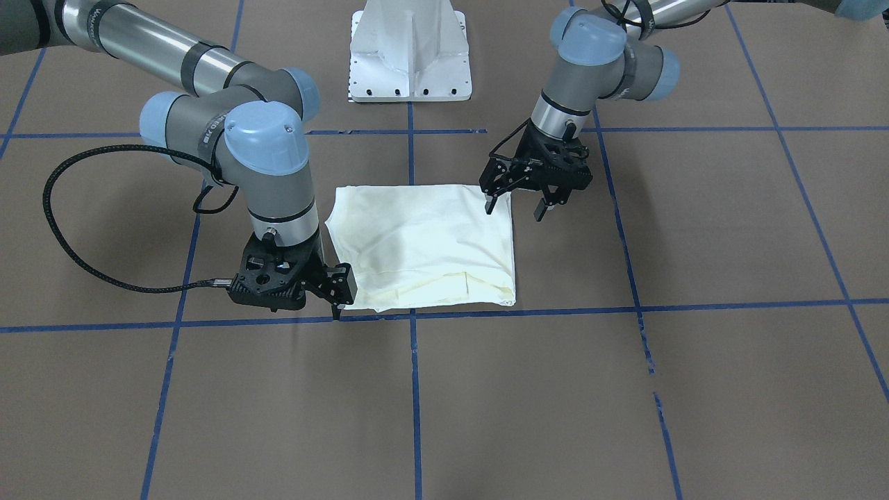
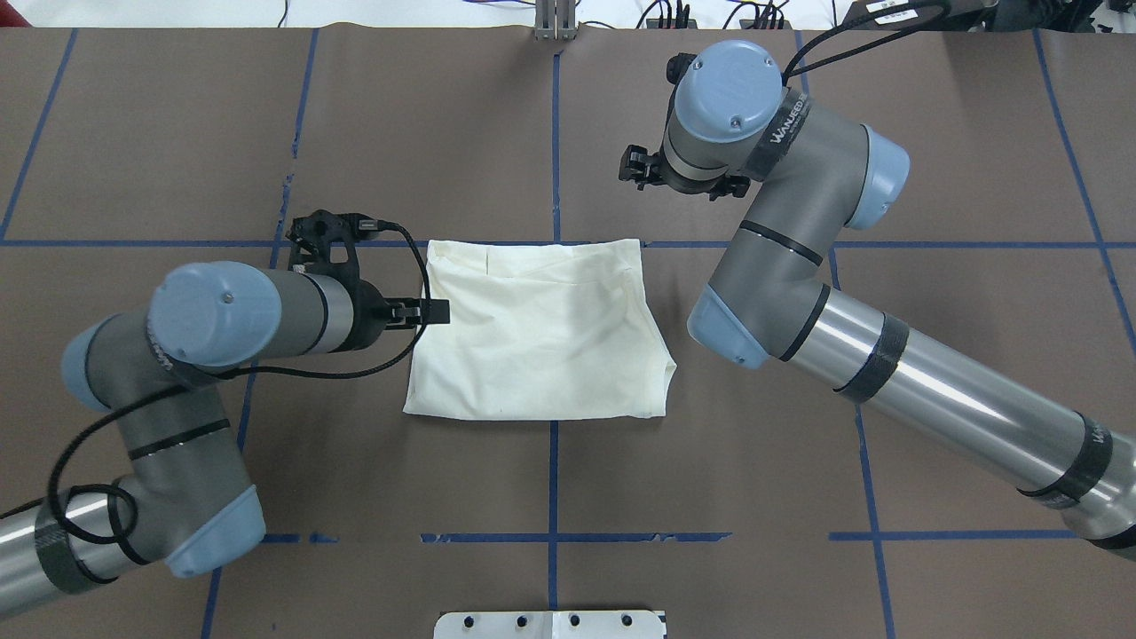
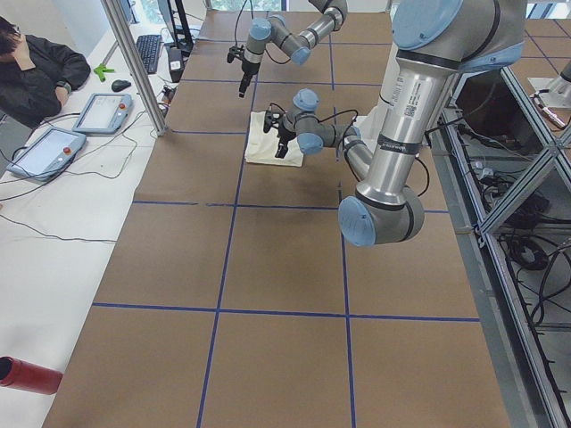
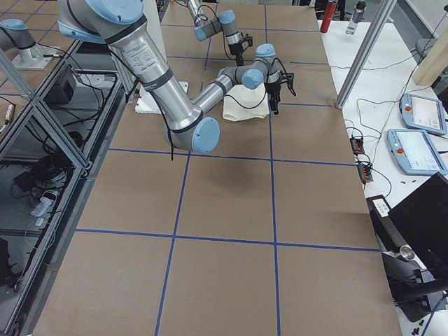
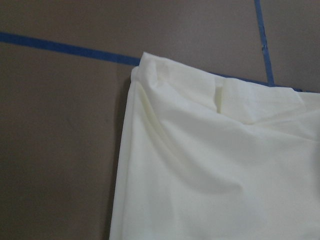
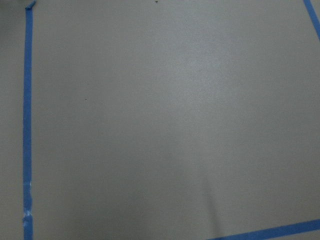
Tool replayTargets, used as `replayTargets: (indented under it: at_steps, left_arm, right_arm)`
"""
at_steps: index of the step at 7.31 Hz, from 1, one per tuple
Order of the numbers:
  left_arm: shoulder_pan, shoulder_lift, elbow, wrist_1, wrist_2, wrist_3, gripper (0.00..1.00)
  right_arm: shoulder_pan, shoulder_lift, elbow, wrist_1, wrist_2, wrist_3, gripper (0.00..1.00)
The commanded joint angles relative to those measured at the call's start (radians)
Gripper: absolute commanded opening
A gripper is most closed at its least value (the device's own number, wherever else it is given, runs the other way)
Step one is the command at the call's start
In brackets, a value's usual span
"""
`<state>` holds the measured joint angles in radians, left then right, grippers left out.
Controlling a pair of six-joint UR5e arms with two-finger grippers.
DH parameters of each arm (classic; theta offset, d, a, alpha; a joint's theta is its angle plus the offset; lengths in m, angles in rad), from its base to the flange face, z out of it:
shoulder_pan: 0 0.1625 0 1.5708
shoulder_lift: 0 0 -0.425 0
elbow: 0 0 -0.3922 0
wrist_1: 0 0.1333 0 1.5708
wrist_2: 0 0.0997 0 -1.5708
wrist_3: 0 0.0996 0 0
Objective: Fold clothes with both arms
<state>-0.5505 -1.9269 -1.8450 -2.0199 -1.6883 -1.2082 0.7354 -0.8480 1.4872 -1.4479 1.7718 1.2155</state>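
Exterior front-facing: left gripper (image 1: 515, 207) is hovering released at the T-shirt (image 1: 424, 243)'s upper-right corner; right gripper (image 1: 337, 305), lower left, cannot tell.

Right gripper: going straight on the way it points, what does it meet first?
Likely bare table, just off the shirt; the right gripper has only table and blue tape in its wrist view.

**Six cameras, one table**

One camera looks down from behind the robot's base (image 2: 550, 624). Another faces it across the table (image 1: 694, 389), steeply down. Two watch from the table's ends, far off. All four share the shirt (image 2: 532, 337). The wrist cameras sit close: left over a shirt corner, right over bare table and blue tape (image 6: 27, 125).
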Motion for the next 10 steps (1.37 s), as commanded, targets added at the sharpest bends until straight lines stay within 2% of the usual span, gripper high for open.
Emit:
replayTargets:
  at_steps: [1, 2, 3, 4, 6, 7, 8, 9, 10]
  left_arm:
    - [-0.165, 0.098, -0.214, 0.233, -0.159, 0.315, 1.0]
    - [-0.277, 0.152, -0.283, 0.319, -0.225, 0.489, 1.0]
    - [-0.399, 0.227, -0.296, 0.334, -0.278, 0.698, 1.0]
    - [-0.524, 0.276, -0.289, 0.336, -0.322, 0.875, 1.0]
    - [-0.761, 0.362, -0.217, 0.337, -0.42, 1.214, 1.0]
    - [-0.867, 0.4, -0.17, 0.336, -0.47, 1.374, 1.0]
    - [-0.955, 0.455, -0.149, 0.336, -0.5, 1.448, 1.0]
    - [-0.991, 0.545, -0.134, 0.326, -0.549, 1.434, 1.0]
    - [-1.005, 0.56, -0.094, 0.326, -0.562, 1.434, 1.0]
  right_arm:
    - [0.114, -0.114, 0.117, -0.028, 0.151, -0.202, 1.0]
    - [0.218, -0.197, 0.221, -0.111, 0.281, -0.382, 1.0]
    - [0.314, -0.303, 0.329, -0.208, 0.35, -0.574, 1.0]
    - [0.387, -0.406, 0.397, -0.251, 0.36, -0.744, 1.0]
    - [0.523, -0.602, 0.432, -0.241, 0.428, -0.995, 1.0]
    - [0.541, -0.728, 0.461, -0.236, 0.422, -1.02, 1.0]
    - [0.606, -0.82, 0.467, -0.186, 0.445, -1.053, 1.0]
    - [0.637, -0.935, 0.463, -0.146, 0.483, -1.082, 1.0]
    - [0.669, -1.001, 0.472, -0.125, 0.507, -1.082, 1.0]
